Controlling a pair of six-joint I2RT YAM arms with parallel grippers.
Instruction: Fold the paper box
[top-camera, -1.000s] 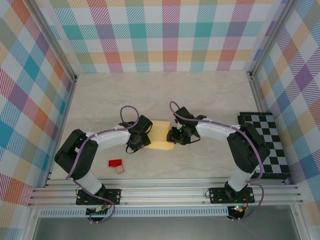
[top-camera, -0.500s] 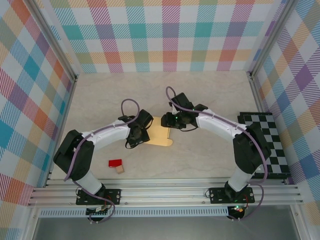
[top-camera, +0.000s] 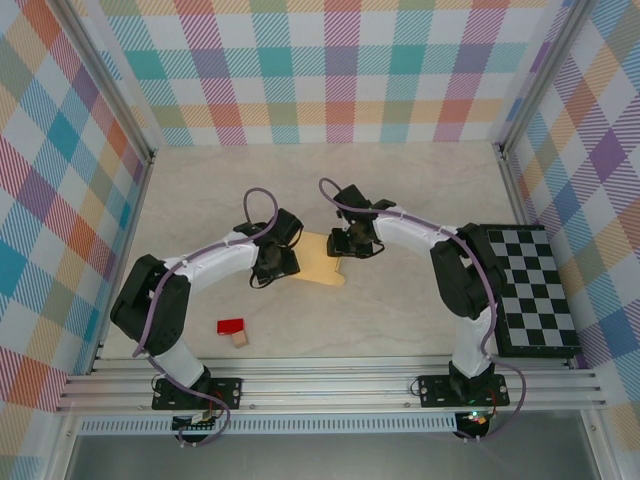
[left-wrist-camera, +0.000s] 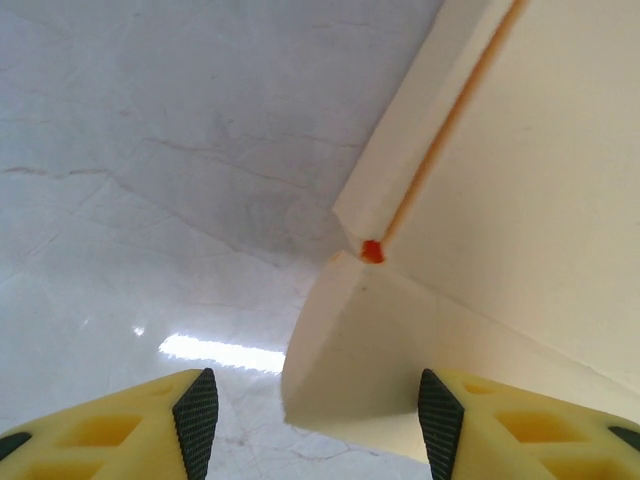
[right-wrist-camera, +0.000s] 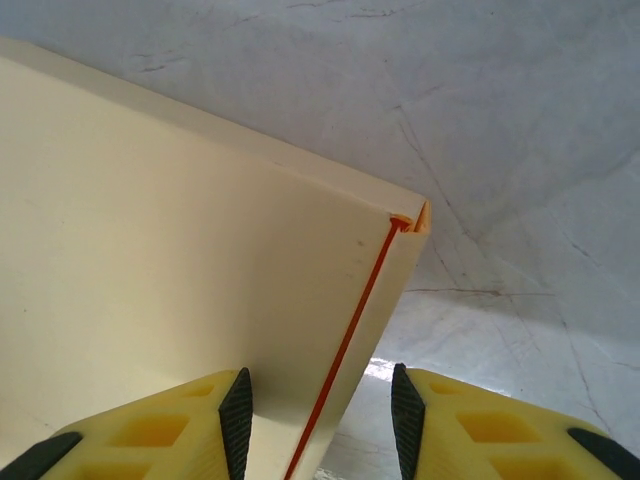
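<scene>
Pale yellow-orange thin card box (top-camera: 322, 265) lying on the pale marbled table (top-camera: 400, 190), centre of the top frame, between both arms.
Left end effector (left-wrist-camera: 318, 412) released, fingers wide apart at the bottom of the left wrist frame, a corner flap of the card between them. Right end effector (right-wrist-camera: 320, 418) also released, set astride the card edge with its orange crease line. Small red block (top-camera: 231, 326) at lower left, well apart.
</scene>
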